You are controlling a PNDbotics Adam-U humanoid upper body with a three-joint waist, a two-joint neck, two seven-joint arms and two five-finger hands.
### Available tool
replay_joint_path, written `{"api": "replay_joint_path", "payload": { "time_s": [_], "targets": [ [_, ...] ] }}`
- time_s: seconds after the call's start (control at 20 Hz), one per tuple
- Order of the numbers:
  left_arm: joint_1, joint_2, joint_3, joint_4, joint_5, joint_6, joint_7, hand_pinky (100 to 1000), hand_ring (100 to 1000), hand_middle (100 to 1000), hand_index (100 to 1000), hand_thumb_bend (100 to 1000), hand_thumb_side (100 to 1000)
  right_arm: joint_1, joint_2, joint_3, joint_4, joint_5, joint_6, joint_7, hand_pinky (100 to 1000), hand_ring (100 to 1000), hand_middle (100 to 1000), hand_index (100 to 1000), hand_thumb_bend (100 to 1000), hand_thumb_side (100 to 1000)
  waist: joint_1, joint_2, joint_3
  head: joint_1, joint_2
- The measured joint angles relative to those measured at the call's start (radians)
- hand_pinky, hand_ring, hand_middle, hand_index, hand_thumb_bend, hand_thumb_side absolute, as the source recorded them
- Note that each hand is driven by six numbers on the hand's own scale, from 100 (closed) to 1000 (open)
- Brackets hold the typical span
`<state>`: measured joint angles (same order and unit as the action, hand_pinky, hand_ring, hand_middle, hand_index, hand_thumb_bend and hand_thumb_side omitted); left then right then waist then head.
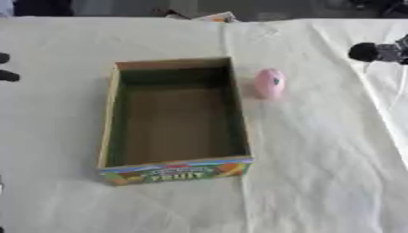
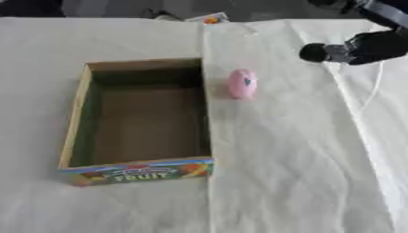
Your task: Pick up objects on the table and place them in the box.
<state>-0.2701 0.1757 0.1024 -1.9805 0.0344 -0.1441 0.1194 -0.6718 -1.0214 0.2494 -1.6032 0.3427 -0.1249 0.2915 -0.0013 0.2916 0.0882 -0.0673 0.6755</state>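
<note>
One pink egg (image 2: pixel 242 83) sits well short of the right robot hand (image 2: pixel 350 49), finger state unclear; a clumsy reach could roll it away from the box (image 2: pixel 72 129).

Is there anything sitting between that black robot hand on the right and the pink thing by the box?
Nothing visible. Only bare cloth lies between the right hand and the pink object. The pink object stands just outside the box, beside its right wall; that wall is all it must clear to go inside.
</note>
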Motion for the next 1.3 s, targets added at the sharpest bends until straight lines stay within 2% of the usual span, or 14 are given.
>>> {"api": "replay_joint_path", "payload": {
  "time_s": [0.2,0.3,0.4,0.5,0.55,0.6,0.65,0.75,1.0,1.3],
  "targets": [
    [0.005,0.000,-0.001,0.000,0.001,0.002,-0.002,523,637,577,602,100,934,-0.066,0.051,0.025,0.072,-0.010,-0.003,0.097,732,870,782,944,814,624,0.003,0.000,0.004,-0.007,0.000],
    [0.006,0.000,-0.002,0.000,0.001,0.004,-0.004,523,637,578,602,100,934,-0.097,0.077,0.038,0.102,-0.020,0.002,0.163,734,876,778,949,815,576,0.004,0.000,0.007,-0.011,0.000],
    [0.006,0.000,-0.005,0.000,0.004,0.004,-0.005,523,638,578,601,100,935,-0.126,0.103,0.050,0.128,-0.026,0.010,0.234,733,878,770,958,800,534,0.004,0.000,0.011,-0.015,0.000],
    [0.006,0.000,-0.006,0.000,0.005,0.005,-0.006,523,639,578,601,100,935,-0.150,0.125,0.057,0.151,-0.027,0.020,0.293,732,881,750,990,734,402,0.005,0.000,0.014,-0.017,0.000],
    [0.006,0.000,-0.006,0.000,0.007,0.005,-0.007,523,639,578,601,100,935,-0.162,0.138,0.061,0.164,-0.027,0.027,0.320,732,882,747,997,713,381,0.005,0.000,0.017,-0.020,0.000],
    [0.007,0.000,-0.006,0.000,0.007,0.005,-0.009,523,639,578,601,100,935,-0.174,0.152,0.066,0.177,-0.026,0.036,0.345,732,883,746,999,706,375,0.005,0.000,0.019,-0.021,0.000],
    [0.007,0.000,-0.006,0.000,0.008,0.005,-0.010,524,639,578,601,100,935,-0.184,0.166,0.068,0.191,-0.024,0.045,0.370,730,881,736,1000,611,345,0.005,0.000,0.021,-0.024,0.000],
    [0.007,0.000,-0.007,0.000,0.008,0.005,-0.012,524,639,578,601,100,934,-0.202,0.190,0.072,0.216,-0.020,0.066,0.411,725,877,737,1000,540,334,0.005,0.000,0.024,-0.026,0.000],
    [0.007,-0.001,-0.012,0.000,0.009,0.006,-0.015,524,640,579,600,100,934,-0.236,0.240,0.073,0.266,0.002,0.104,0.464,719,872,746,1000,566,321,0.006,0.000,0.030,-0.033,-0.001],
    [0.007,-0.002,-0.012,0.000,0.010,0.008,-0.018,525,641,579,600,100,936,-0.258,0.293,0.072,0.330,0.063,0.117,0.477,722,869,766,1000,559,333,0.009,0.003,0.041,-0.041,-0.004]
  ]
}}
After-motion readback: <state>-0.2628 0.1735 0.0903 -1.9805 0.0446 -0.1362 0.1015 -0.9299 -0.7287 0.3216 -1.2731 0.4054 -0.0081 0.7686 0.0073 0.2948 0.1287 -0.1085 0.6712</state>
